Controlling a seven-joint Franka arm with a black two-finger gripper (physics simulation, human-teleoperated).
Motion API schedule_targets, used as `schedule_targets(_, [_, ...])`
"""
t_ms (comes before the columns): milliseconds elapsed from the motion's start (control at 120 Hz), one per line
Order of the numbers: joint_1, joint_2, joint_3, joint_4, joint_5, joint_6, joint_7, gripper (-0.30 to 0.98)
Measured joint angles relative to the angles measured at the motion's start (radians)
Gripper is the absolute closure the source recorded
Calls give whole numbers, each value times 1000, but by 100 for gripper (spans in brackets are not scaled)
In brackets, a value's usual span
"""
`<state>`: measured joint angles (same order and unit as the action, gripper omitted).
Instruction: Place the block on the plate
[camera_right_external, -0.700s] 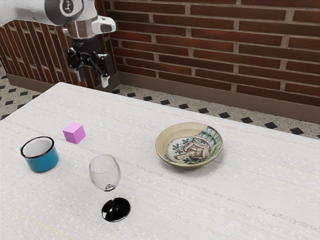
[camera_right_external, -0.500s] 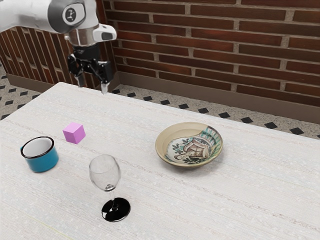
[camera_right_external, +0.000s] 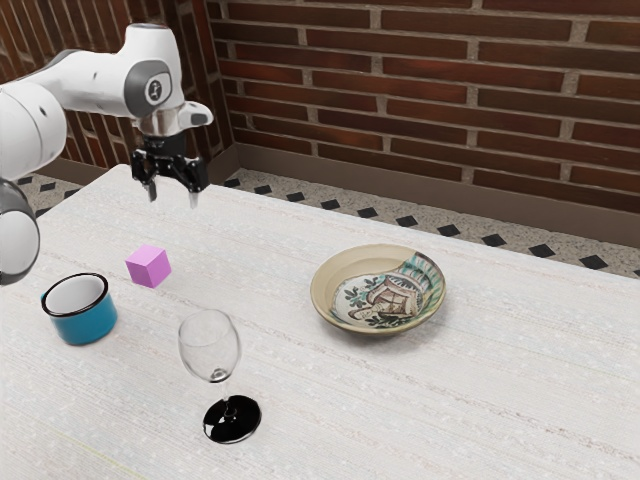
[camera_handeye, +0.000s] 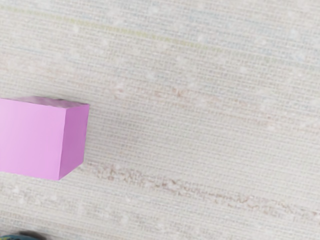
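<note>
My gripper (camera_right_external: 173, 198) hangs above the table's far part in the exterior view, open, its two fingers apart with nothing between them. The pink block (camera_right_external: 149, 266) rests on the table, lower down and nearer the camera than the gripper. In the wrist view the same block (camera_handeye: 31, 139) lies on the pale tabletop, off to one side of the hand. A patterned shallow plate (camera_right_external: 378, 290) sits farther toward the exterior view's right, with nothing on it.
A blue mug (camera_right_external: 84, 318) with a dark rim stands close to the block. Between mug and plate, nearer the camera, is a wine glass (camera_right_external: 212, 347) on a black base. The white table (camera_right_external: 480, 380) extends to the exterior view's right.
The hand has come lower and slightly toward the exterior view's left, and more of the arm has come into the picture. Block, plate, mug and glass have stayed put.
</note>
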<state>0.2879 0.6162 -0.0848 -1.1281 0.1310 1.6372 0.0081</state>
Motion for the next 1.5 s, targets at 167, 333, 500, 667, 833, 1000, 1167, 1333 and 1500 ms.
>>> schedule_targets(167, [63, 79, -29, 5, 14, 42, 25, 0])
schedule_targets(333, [113, 96, -30, -29, 25, 82, 53, 0])
schedule_targets(500, [149, 85, -30, -101, 38, 123, 81, 0])
schedule_targets(667, [231, 75, -71, -148, 64, 153, 102, 0])
schedule_targets(833, [270, 74, -103, -147, 93, 174, 126, 0])
schedule_targets(1000, [278, 92, -133, -89, 108, 179, 147, 0])
schedule_targets(1167, [270, 157, -144, -18, 114, 181, 164, 0])
schedule_targets(1333, [254, 211, -155, 23, 126, 183, 182, 0])
schedule_targets(1500, [254, 245, -153, 30, 132, 184, 196, 0])
